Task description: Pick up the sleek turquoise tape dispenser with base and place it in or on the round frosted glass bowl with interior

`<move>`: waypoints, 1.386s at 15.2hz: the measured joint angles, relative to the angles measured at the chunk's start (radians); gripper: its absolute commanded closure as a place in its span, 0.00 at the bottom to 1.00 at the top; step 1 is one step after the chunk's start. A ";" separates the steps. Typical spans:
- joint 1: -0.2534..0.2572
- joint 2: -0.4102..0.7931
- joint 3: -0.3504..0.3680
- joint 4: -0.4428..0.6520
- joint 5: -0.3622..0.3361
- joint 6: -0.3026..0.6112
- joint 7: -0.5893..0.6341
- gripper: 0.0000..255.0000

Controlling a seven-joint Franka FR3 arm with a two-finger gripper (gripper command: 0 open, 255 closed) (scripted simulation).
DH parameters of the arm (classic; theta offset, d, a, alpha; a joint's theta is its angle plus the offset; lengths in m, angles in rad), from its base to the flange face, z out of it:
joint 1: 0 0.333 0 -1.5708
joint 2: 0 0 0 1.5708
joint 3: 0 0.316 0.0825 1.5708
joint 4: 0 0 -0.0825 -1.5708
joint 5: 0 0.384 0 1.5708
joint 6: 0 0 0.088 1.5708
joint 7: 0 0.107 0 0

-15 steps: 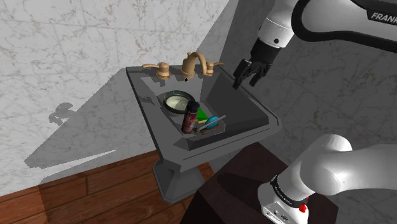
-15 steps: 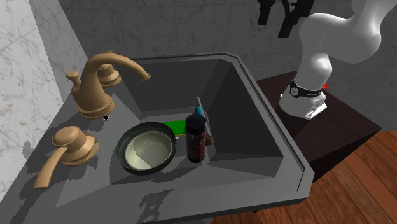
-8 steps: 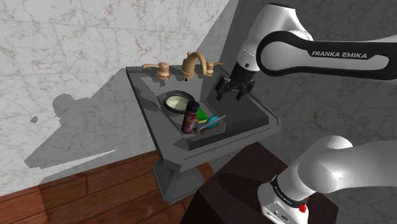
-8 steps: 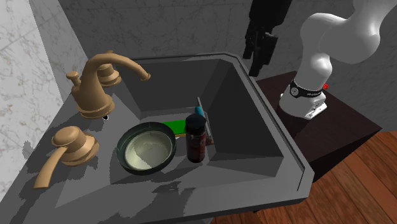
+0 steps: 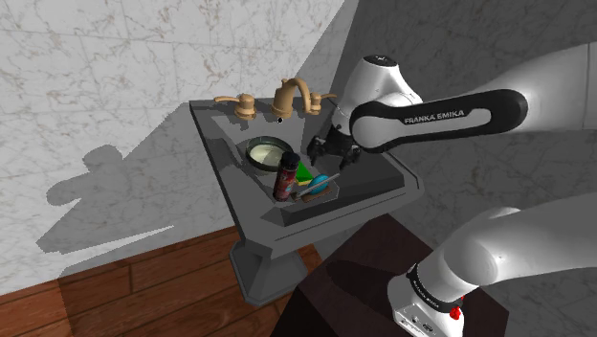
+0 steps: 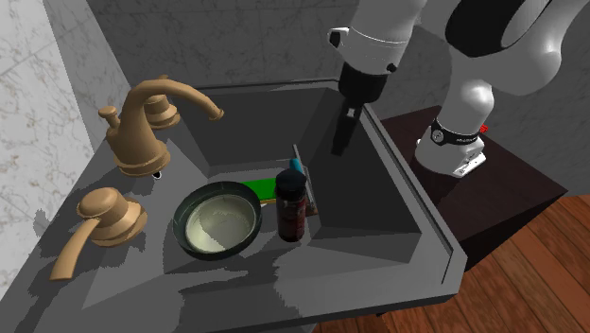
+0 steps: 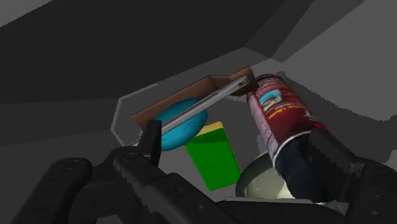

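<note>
Turquoise dispenser [image 7: 181,125] sits low in the sink [image 6: 408,194], tucked against a brown tray [image 7: 205,84], beside a green block [image 7: 213,156] and red can [image 7: 280,118], near the bowl [image 6: 182,225]. The claw [image 6: 338,144] hangs above, fingers [image 7: 151,137] spread wide, I'd guess to straddle it from overhead.

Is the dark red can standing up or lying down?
Standing up. The can stands upright on the floor of the sink, right beside the bowl.
</note>
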 measured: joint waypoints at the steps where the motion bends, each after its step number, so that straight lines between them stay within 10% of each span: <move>1: -0.022 0.037 0.016 -0.001 -0.016 0.038 0.044 0.00; 7: -0.169 0.274 0.129 0.002 -0.206 0.256 0.397 0.00; 10: -0.246 0.424 0.156 0.054 -0.409 0.359 0.644 0.00; 21: -0.234 0.641 0.058 0.107 -0.760 0.418 0.972 0.00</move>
